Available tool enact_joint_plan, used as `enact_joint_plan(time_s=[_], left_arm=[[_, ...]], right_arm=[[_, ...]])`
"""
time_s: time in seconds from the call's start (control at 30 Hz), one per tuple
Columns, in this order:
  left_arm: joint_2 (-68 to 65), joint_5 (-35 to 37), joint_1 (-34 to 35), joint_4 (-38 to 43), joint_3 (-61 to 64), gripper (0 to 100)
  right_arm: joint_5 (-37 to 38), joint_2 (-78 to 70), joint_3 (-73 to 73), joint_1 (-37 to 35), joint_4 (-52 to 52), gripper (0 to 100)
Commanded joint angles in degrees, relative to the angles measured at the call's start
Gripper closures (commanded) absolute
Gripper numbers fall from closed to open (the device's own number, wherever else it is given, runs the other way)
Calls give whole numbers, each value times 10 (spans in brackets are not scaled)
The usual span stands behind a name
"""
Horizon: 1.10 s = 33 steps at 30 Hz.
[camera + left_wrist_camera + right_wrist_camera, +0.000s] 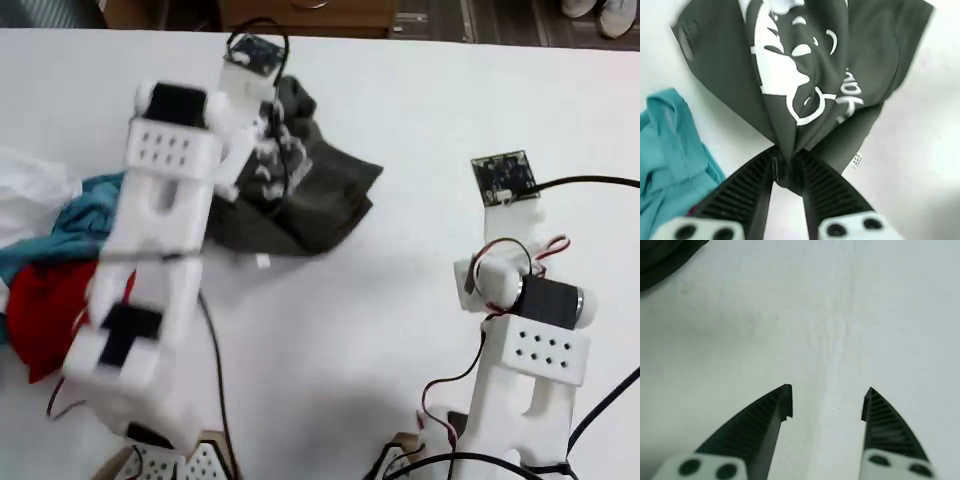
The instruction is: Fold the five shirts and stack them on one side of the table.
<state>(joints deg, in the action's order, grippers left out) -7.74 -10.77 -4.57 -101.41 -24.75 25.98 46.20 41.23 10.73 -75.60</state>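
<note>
In the high view the left arm (165, 240) covers the near edge of the dark shirt (320, 200) and part of the heap beside it, where a teal shirt (85, 215) and a red shirt (45, 300) lie bunched together. A white cloth (30, 180) at the counter's edge is cut off, and how many garments lie in that heap cannot be told. The left arm stretches out across the counter (420, 130) to the dark shirt, and the left hand (787, 162) is pinched closed on a gathered fold of it, the cloth fanning away from the tips. The right arm (520, 300) stands well apart on the other side. Its right hand (827, 402) has its fingers spread wide over bare counter, gripping nothing. The dark shirt lies crumpled near the counter's middle toward the far edge. It bears a large white print (790, 75), and a small tag (856, 160) sticks out at its hem.
</note>
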Motion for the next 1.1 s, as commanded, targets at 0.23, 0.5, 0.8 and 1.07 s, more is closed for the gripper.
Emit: enact_joint_plan(time_s=[0.23,0.5,0.8,1.07], left_arm=[[360,-137,-11,-8,357,977],[409,-265,-44,21,376,980],[325,-191,-141,27,173,980],[193,-193,-243,33,220,977]], right_arm=[[-4,0,-2,-7,5,765],[-4,-2,-2,-8,9,765],[-5,2,-3,116,9,765],[-3,2,-3,153,8,765]])
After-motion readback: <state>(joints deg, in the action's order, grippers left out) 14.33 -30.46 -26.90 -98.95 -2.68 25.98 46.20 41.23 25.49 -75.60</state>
